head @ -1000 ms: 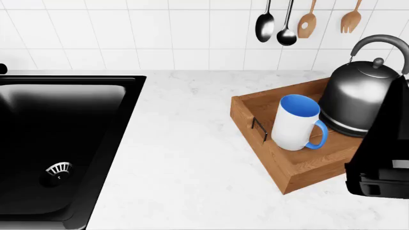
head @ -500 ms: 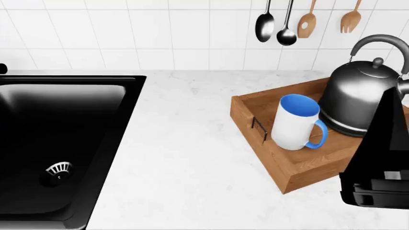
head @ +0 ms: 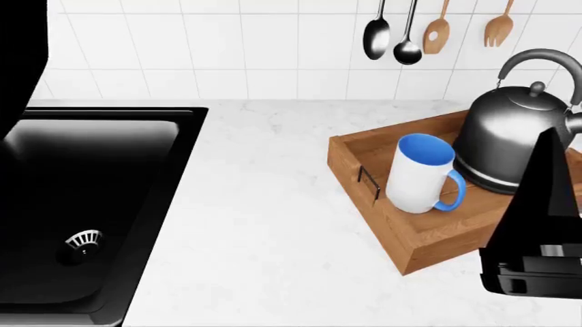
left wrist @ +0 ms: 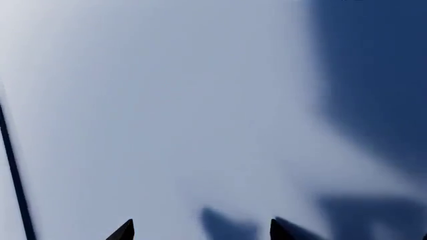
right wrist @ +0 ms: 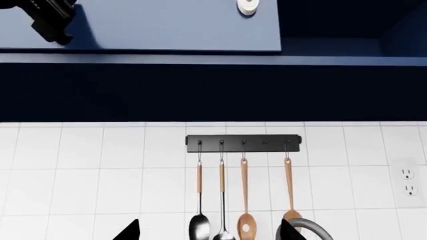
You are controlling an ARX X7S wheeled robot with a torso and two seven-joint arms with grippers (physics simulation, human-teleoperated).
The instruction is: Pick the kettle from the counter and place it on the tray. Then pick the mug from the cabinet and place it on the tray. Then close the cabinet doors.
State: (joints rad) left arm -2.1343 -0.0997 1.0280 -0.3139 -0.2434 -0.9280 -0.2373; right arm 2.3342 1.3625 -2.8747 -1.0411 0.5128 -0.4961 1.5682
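Kettle (head: pixel 509 146), mug (head: pixel 421 174) (upright), on tray (head: pixel 427 238)

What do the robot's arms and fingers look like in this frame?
Everything visible is plain black, with no cables or markings. In the head view the right arm is a tapering wedge ending in a blocky, ribbed housing, and the left arm is only a flat dark shape. Each wrist view shows pointed black fingers, and the right one also shows part of the other arm.

White mug (head: pixel 418 178) with a bright blue inside and handle, dark grey shiny kettle (head: pixel 509 139), brown wooden tray (head: pixel 427 238). Counter (head: pixel 264 225) is white marble with faint grey veins, sink (head: pixel 82 197) is glossy black, wall tiles (head: pixel 227 48) plain white.
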